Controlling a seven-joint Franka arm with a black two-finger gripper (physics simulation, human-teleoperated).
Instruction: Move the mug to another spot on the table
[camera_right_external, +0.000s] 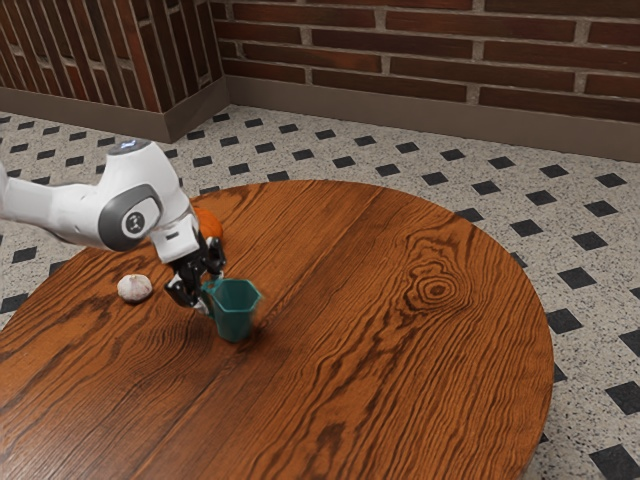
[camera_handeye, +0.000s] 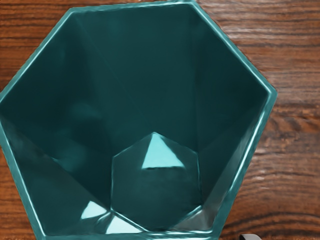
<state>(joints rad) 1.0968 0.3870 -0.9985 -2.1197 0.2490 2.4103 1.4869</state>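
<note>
Mug (camera_right_external: 234, 308) stands on table (camera_right_external: 420, 380), open wood toward the exterior view's right.

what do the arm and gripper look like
The arm is built of smooth, rounded white segments, with a round grey cap on one joint and a small blue mark on top. The gripper at its end is black and more angular.

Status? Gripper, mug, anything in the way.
Gripper at rim of mug, grip unconfirmed. It stands upright, empty. Garlic and orange object by the arm, apart from it.
</note>
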